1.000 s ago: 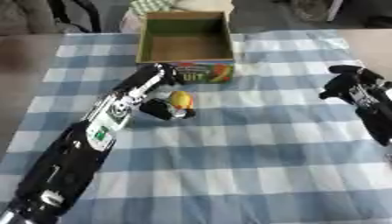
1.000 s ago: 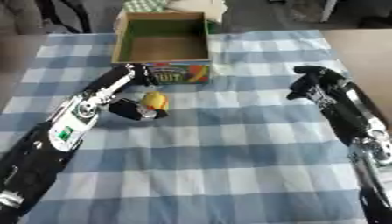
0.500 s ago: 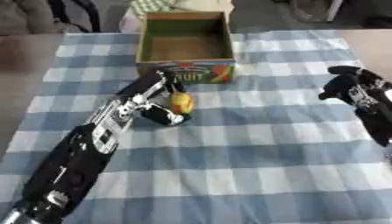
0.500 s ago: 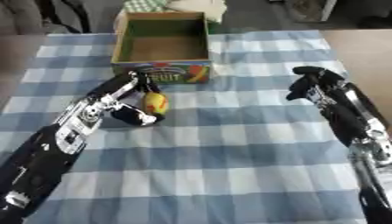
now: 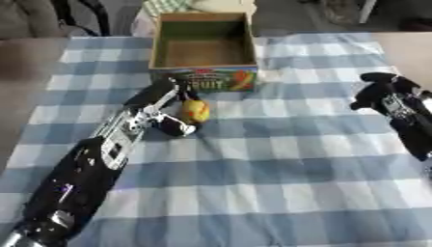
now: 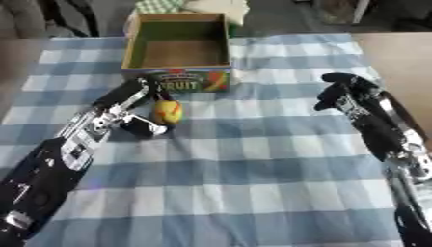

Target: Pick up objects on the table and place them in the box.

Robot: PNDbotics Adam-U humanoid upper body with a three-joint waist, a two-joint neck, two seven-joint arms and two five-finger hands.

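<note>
A small yellow fruit toy (image 5: 195, 111) with red and green patches lies on the checked cloth just in front of the box (image 5: 203, 79). The box is open and cardboard, with a fruit picture on its front wall and nothing visible inside. My left hand (image 5: 165, 107) reaches in from the lower left. Its fingers curl over the fruit's left side and its thumb (image 5: 178, 128) hooks below it. My right hand (image 6: 342, 92) hovers over the cloth at the right, fingers relaxed and drooping, holding nothing.
The blue and white checked cloth (image 5: 278, 164) covers the table. Bare tabletop shows at the right edge (image 5: 409, 48) and at the left. Chairs and a green checked item (image 6: 156, 6) stand behind the box.
My left hand has closed in on the fruit, the thumb dropping lower beside it. The fruit has barely moved. The right hand stays where it was.
</note>
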